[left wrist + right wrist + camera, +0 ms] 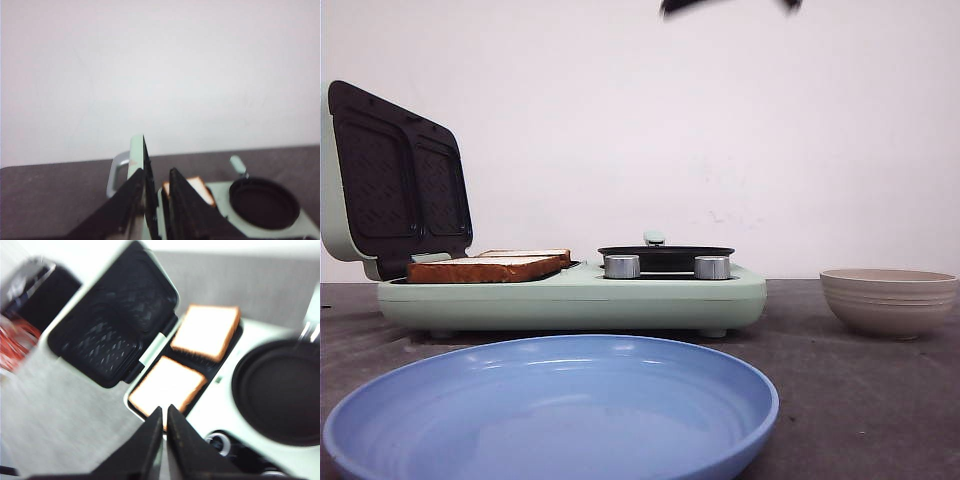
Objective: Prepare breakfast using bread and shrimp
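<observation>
Two slices of bread [185,357] lie side by side on the lower plate of the mint-green sandwich maker [570,295], its lid [395,180] standing open on the table [860,390]. My right gripper [165,412] hangs above the appliance, jaws nearly closed on nothing, tips just over the edge of the nearer slice. My left gripper [157,175] is held back in the air, clear of the raised lid, jaws narrow with nothing between them; the bread shows just beyond the fingertips. A round black frying pan [665,257] occupies the maker's other side. A blue plate [550,415] and a beige bowl [888,300] wait nearby.
</observation>
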`<move>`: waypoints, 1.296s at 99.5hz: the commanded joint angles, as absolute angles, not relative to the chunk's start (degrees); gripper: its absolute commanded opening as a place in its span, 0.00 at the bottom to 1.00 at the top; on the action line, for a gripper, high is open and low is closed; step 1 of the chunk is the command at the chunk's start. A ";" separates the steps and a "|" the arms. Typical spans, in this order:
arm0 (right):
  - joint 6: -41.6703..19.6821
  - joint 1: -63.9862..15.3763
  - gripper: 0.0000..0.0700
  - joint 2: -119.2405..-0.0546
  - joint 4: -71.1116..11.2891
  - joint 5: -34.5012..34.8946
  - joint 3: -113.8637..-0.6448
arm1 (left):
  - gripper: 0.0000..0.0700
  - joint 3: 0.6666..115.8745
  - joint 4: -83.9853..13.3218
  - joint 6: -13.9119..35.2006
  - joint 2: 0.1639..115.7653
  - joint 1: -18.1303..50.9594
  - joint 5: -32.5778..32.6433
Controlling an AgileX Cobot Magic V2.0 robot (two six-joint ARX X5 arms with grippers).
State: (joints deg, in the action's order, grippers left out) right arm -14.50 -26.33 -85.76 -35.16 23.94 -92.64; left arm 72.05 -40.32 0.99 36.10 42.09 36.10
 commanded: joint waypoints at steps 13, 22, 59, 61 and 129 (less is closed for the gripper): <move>-5.10 -27.20 0.00 -75.00 -34.39 19.51 -93.82 | 0.00 70.81 -46.09 5.85 39.33 41.08 34.04; -2.90 -27.20 0.00 -70.63 -34.28 19.20 -93.82 | 0.00 67.13 -46.61 8.38 39.53 40.64 34.06; 3.60 -27.20 0.00 -55.20 -33.15 19.05 -89.34 | 0.00 49.15 -31.68 18.17 37.10 36.95 29.26; 3.95 -27.20 0.00 -54.22 -32.91 19.05 -88.58 | 0.00 48.88 -30.61 18.31 37.19 36.53 28.69; 2.13 -27.14 0.00 -37.30 -31.90 14.98 -65.34 | 0.00 76.51 -26.37 11.94 62.50 -5.96 -3.57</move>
